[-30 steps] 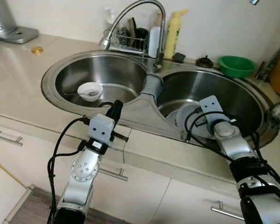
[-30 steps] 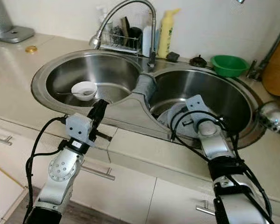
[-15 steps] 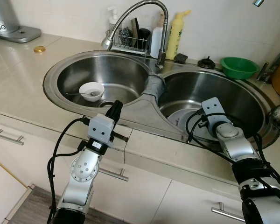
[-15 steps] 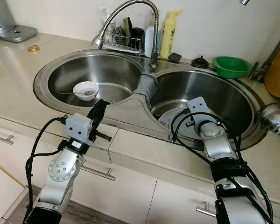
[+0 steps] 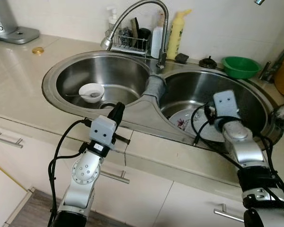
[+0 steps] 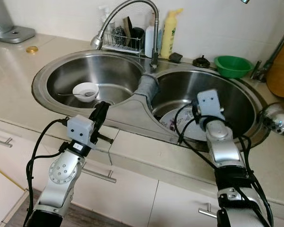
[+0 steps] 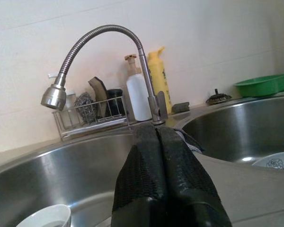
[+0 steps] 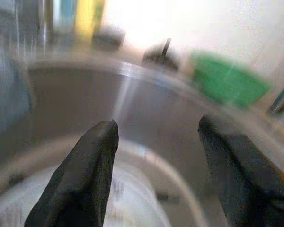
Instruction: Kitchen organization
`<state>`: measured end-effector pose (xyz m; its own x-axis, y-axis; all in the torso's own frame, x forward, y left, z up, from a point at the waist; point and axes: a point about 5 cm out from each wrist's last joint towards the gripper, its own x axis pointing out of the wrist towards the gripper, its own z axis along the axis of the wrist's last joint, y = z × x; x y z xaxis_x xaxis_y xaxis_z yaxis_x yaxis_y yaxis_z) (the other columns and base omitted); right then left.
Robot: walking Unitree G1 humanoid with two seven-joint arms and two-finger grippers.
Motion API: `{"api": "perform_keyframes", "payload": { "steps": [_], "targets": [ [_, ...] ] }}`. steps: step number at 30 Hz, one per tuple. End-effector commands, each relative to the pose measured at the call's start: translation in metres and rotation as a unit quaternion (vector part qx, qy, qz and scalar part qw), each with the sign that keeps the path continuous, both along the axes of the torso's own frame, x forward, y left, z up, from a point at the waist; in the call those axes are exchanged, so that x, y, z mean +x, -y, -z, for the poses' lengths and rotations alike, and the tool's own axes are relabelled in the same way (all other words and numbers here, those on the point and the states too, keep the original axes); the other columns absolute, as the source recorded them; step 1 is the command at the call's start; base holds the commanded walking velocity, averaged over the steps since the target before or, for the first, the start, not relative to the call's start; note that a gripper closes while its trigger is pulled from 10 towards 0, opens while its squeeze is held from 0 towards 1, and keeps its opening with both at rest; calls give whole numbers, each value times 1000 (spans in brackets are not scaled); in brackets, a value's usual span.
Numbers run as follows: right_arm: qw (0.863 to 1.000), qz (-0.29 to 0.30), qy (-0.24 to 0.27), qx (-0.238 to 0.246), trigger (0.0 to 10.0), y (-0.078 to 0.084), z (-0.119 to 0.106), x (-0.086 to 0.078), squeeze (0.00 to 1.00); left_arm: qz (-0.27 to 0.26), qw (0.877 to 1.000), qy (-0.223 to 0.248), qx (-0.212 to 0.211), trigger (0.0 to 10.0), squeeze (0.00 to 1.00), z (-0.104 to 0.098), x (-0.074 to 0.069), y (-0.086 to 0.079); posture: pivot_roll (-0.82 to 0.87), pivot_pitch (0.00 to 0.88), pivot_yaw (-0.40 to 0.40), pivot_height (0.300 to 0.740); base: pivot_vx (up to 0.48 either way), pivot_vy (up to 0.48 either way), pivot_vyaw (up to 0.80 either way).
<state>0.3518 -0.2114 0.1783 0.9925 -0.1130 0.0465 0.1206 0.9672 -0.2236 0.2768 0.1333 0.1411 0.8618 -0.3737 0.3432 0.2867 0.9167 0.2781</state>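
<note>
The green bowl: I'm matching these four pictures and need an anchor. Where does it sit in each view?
Left eye view: green bowl on the counter behind the right basin, upper right.
Right eye view: same spot, upper right.
Left wrist view: far right edge, beyond the right basin's rim.
Right wrist view: blurred green shape, upper right, past the basin's rim.
Shared landmark: the yellow bottle, left of the bowl against the wall.

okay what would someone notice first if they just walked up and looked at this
Probably the double steel sink with its curved tap, and the two silver arms reaching toward it. The right gripper, fingers open, hangs over a patterned plate in the right basin, while the left gripper, fingers shut, points over the sink's front rim beside the left basin, where a small white bowl holding a spoon sits.
</note>
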Motion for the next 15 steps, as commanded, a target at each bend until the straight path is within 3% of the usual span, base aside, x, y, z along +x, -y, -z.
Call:
{"api": "perform_keyframes", "payload": {
  "steps": [1,6,12,13,15],
  "targets": [
    [996,24,80,22,10000,6,-24,-7,1000,2,1000,-12,-3,10000,0,3,0,1,133,0,-56,740,0,0,0],
    [987,42,156,24,10000,5,-48,-19,1000,3,1000,-14,-6,10000,0,3,0,0,133,0,-56,740,0,0,0],
    [980,45,191,7,10000,-4,-55,-31,1000,4,1000,-17,-7,10000,0,4,1,0,128,0,-54,740,0,0,0],
    [981,45,190,6,10000,-5,-53,-32,0,4,1000,-17,-8,10000,0,4,1,0,128,0,-54,740,0,0,0],
    [982,41,183,6,10000,-8,-49,-33,0,5,1000,-18,-8,10000,0,4,1,1,128,0,-56,740,0,0,0]
  ]
}}
